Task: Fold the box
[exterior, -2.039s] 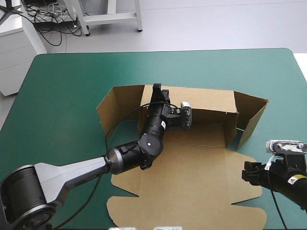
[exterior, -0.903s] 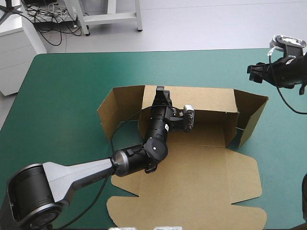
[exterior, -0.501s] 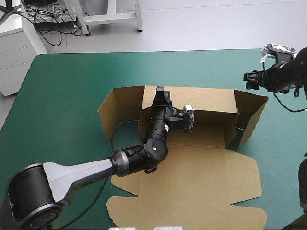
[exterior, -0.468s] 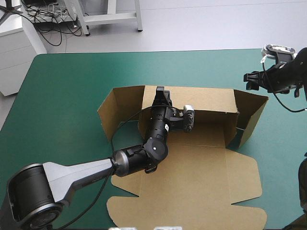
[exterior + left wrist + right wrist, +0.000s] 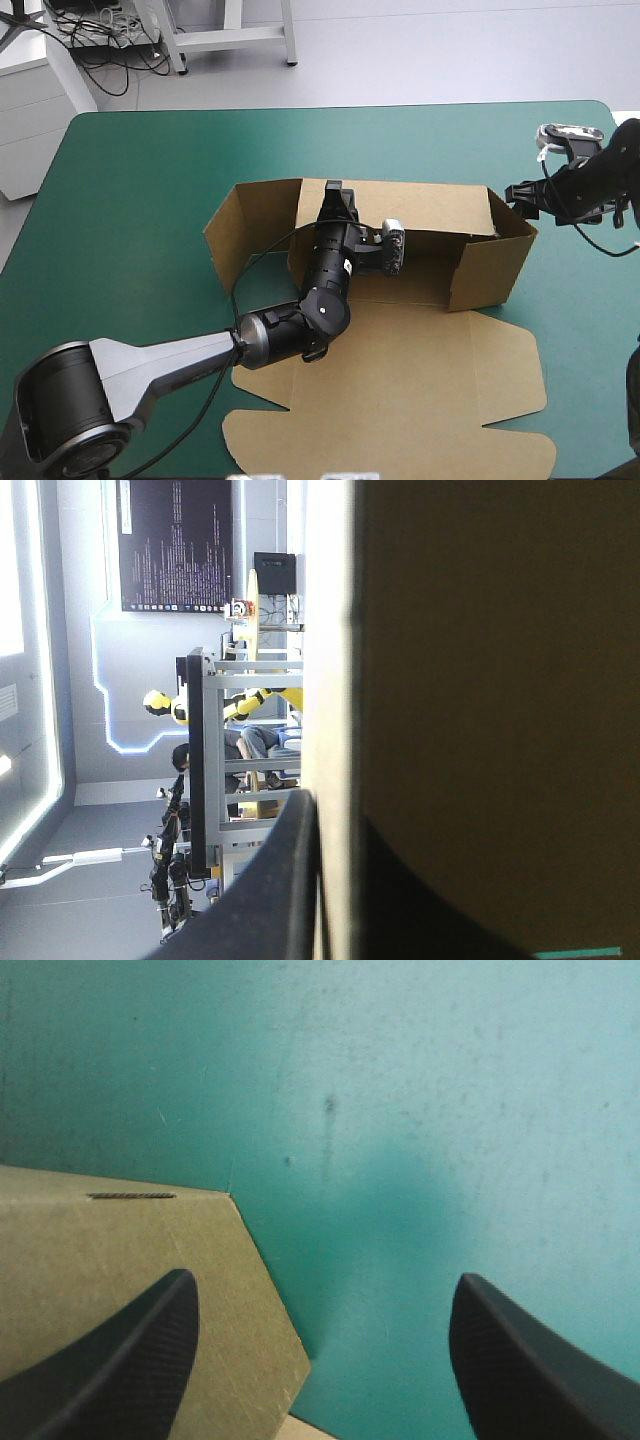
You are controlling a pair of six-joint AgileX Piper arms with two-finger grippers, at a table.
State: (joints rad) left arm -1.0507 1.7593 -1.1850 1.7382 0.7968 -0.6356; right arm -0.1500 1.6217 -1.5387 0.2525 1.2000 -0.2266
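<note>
The brown box (image 5: 400, 370) lies mid-table with its lid flat toward the front and its back wall (image 5: 430, 212) raised. My left gripper (image 5: 335, 193) is shut on the back wall's top edge. In the left wrist view the board (image 5: 500, 730) fills the right half of the frame, with one black finger (image 5: 275, 880) against it. The right end flap (image 5: 490, 265) stands turned inward, while the left end flap (image 5: 225, 235) splays outward. My right gripper (image 5: 514, 192) is open at the right flap's far corner. In its own view the gripper (image 5: 320, 1350) straddles the board's corner (image 5: 120, 1250).
The teal-green cover (image 5: 150, 180) (image 5: 420, 1110) shows on every side of the box, and under my right gripper. The table's right edge (image 5: 622, 150) runs close behind the right arm.
The right arm rose from the table's front right, swung to the far right, then came in against the box's right end. That end flap swung inward. The left arm stayed put.
</note>
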